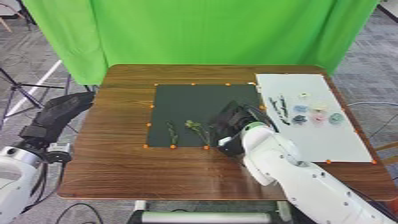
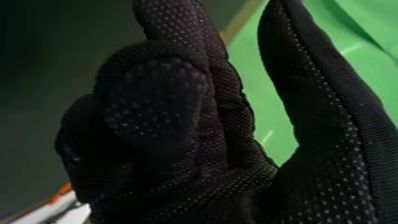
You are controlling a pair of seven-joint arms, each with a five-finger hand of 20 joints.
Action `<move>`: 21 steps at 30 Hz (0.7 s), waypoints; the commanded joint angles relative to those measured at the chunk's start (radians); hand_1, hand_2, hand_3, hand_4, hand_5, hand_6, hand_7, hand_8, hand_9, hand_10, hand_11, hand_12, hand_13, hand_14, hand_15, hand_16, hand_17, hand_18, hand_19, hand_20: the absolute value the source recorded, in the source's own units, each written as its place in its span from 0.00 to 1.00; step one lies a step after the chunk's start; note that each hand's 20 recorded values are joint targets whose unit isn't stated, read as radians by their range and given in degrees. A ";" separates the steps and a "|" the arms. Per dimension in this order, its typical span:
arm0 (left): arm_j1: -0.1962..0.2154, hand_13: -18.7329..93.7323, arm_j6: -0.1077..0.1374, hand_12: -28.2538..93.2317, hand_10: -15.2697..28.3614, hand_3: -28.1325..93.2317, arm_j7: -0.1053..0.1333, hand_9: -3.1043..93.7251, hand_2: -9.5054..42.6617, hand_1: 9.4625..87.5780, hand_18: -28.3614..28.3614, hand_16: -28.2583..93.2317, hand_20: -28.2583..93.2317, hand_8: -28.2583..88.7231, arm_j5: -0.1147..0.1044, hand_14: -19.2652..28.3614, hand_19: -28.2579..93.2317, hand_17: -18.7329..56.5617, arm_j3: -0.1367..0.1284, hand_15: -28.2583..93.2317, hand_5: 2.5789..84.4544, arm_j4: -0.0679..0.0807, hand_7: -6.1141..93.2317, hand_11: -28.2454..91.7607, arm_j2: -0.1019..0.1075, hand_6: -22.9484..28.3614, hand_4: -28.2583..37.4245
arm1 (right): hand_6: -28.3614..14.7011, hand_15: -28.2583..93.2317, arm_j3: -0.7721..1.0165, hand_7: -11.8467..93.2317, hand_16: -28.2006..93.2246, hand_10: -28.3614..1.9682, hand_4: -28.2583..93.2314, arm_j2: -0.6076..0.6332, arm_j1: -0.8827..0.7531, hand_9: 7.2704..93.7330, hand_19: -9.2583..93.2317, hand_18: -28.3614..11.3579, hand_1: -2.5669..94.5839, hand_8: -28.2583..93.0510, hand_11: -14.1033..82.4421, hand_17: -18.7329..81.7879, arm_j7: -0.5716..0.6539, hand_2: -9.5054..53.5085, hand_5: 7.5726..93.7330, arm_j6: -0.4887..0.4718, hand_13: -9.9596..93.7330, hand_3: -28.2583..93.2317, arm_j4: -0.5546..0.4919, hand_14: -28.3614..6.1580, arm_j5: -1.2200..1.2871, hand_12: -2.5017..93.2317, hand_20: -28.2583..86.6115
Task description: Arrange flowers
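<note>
The right hand (image 1: 234,121) is being held nearly closed, but careful clearance is being demanded by the sprig (image 1: 192,124) just left of it.

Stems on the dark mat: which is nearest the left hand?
The leftmost green stem in the head view; the pale-topped stem lies farther right, nearer the right hand.

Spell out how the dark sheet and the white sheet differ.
The dark sheet is nearly square, the white sheet broad and somewhat deeper. The dark sheet bears green sprigs, the white sheet small coloured pieces. The dark sheet lies near the middle, the white sheet farther right. Both lie flat on the table.
</note>
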 commanded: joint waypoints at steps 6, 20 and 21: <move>0.009 0.40 -0.013 0.35 0.66 0.69 -0.012 0.37 0.00 0.25 0.70 0.26 0.34 0.20 -0.001 0.74 0.27 0.25 -0.010 0.30 0.44 -0.009 0.17 0.33 0.001 0.57 0.15 | 0.51 0.65 -0.036 0.31 0.44 0.46 0.22 -0.007 -0.047 0.98 0.96 0.47 0.44 0.19 0.36 0.87 0.014 0.00 0.82 -0.026 1.00 0.70 -0.030 0.74 0.028 0.24 0.58; 0.013 0.40 -0.016 0.35 0.66 0.69 -0.011 0.37 0.00 0.25 0.70 0.26 0.34 0.20 -0.001 0.74 0.27 0.25 -0.012 0.30 0.44 -0.008 0.17 0.33 -0.004 0.57 0.15 | 0.51 0.64 0.075 0.32 0.45 0.46 0.22 0.086 -0.081 0.97 0.96 0.46 0.44 0.19 0.36 0.86 0.030 0.00 0.82 -0.001 1.00 0.71 -0.018 0.73 -0.200 0.24 0.59; 0.016 0.40 -0.013 0.35 0.66 0.69 -0.011 0.37 0.00 0.25 0.70 0.26 0.34 0.20 -0.001 0.74 0.27 0.25 -0.013 0.30 0.44 -0.009 0.17 0.33 -0.005 0.57 0.15 | 0.52 0.64 0.092 0.32 0.45 0.46 0.22 0.100 -0.084 0.97 0.96 0.46 0.43 0.19 0.36 0.85 0.031 0.00 0.81 0.007 1.00 0.71 -0.015 0.74 -0.228 0.24 0.59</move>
